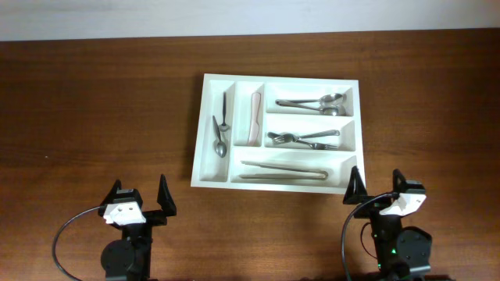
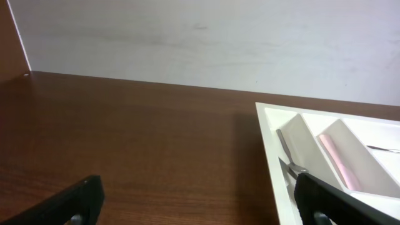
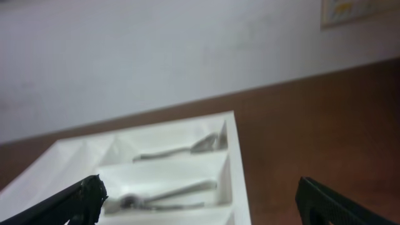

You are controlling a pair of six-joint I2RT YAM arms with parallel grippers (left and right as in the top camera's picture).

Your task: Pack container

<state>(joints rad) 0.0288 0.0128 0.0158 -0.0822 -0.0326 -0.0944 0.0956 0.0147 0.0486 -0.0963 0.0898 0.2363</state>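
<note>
I count one white tray [image 1: 212, 168] with five compartments. In it lie two small spoons [image 1: 220, 147], one pink-handled knife [image 1: 255, 117], what look like two larger spoons [image 1: 328, 100], about two forks [image 1: 289, 139] lying tangled together, and one long pair of tongs [image 1: 281, 170].

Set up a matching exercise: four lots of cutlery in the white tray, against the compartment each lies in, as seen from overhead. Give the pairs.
Things in the tray:
1. pink-handled utensil
2. forks
3. long metal utensil
4. big spoons

Places:
A. far wide compartment
B. second narrow compartment from the left
C. near wide compartment
D. middle wide compartment

Pairs: 1-B, 2-D, 3-C, 4-A.
</note>
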